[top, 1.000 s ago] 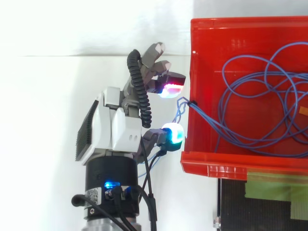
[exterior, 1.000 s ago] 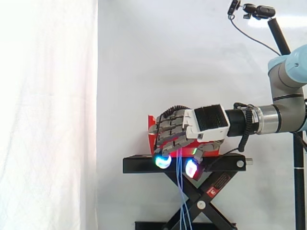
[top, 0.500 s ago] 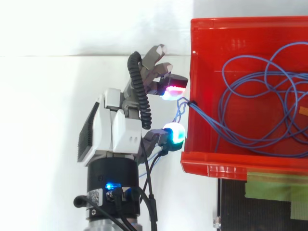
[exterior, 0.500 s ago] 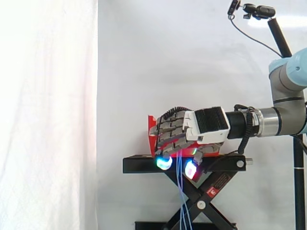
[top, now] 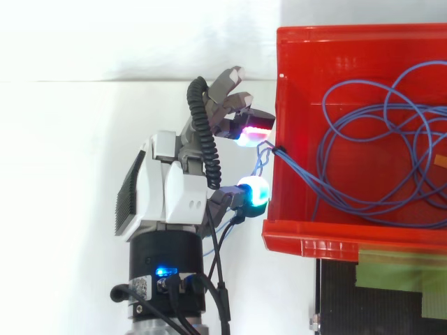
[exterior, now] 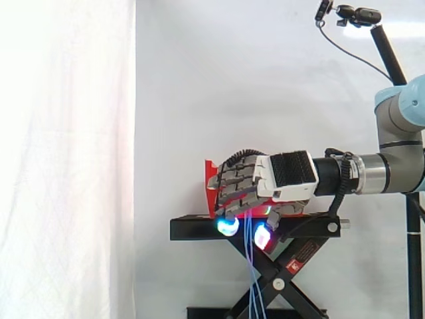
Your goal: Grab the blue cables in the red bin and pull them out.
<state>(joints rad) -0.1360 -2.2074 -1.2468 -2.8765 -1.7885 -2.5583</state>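
In the side view, your grey and white robot hand (exterior: 285, 176) reaches in level from the right. It sits in front of the red plastic bin (exterior: 210, 186) and covers most of the bin's near face. The bin rests on the flat top of a black scissor stand (exterior: 192, 229). Thin blue cables (exterior: 250, 272) hang straight down from under the hand. They pass just below the bin and run over the stand's top edge and crossed legs. From this side you cannot tell whether the hand has closed on the cables or only hangs around them.

In the top view, the hand (top: 171, 199) lies just outside the bin (top: 335, 241), beside the wall that faces it. Most of the blue cables (top: 363, 125) lie inside the bin in loose, overlapping loops. A few strands run to a small opening in that wall and come out as a short loop close beside the hand. Here too you cannot tell whether the hand grips them.
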